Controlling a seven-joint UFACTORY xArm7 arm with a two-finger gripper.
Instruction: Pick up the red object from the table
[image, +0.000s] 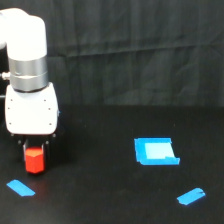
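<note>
The flat matte black table (100, 150) carries a bright blue square patch (156, 151) and two small blue tape strips, one (20, 188) near the exterior view's left, one (191, 196) right.

Creased black cloth backdrop (135, 50)

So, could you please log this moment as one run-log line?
gripper: over red object, closure unclear | table: block's contact unclear | blue patch: untouched

Soft, slightly blurred picture; even dim light, dark low-contrast surroundings.
</note>
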